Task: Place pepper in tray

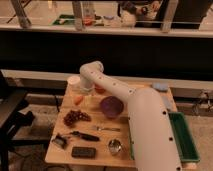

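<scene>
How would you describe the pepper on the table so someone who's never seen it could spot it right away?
Start at the wooden table and go to its far left corner, where the gripper hangs beside a white cup. The pepper lies just in front of them: small, slim and orange, unlike the dark red grape cluster nearer the camera.

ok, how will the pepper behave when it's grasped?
The pepper looks small and slim, so it is probably light. Its narrow, tapering shape may let it pivot or slip when pinched. The gripper hangs close by it, next to the white cup.
</scene>
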`<state>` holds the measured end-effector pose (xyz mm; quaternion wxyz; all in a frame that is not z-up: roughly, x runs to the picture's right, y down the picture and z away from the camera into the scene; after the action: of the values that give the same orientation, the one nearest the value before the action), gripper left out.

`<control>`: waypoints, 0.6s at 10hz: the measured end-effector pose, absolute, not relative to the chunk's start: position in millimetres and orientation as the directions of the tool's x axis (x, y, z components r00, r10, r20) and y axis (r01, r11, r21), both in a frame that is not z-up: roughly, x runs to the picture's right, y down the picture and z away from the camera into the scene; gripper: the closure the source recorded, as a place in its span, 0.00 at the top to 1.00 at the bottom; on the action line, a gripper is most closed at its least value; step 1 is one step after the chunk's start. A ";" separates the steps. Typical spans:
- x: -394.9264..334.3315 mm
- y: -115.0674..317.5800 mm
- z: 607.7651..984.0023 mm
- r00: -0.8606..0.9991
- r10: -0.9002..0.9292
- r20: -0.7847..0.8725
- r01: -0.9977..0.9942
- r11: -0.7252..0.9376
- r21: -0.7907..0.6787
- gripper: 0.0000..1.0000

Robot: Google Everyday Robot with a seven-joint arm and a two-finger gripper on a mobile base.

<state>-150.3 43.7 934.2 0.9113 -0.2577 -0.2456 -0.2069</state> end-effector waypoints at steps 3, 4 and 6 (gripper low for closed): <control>-150.7 50.7 949.3 0.799 -0.234 0.554 0.502 0.767 -0.400 0.80; -152.2 52.9 952.9 0.798 -0.231 0.556 0.504 0.762 -0.406 0.79; -151.7 54.2 956.9 0.800 -0.227 0.556 0.502 0.761 -0.412 0.68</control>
<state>-151.7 54.2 956.9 0.9059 -0.2816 -0.2442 -0.2010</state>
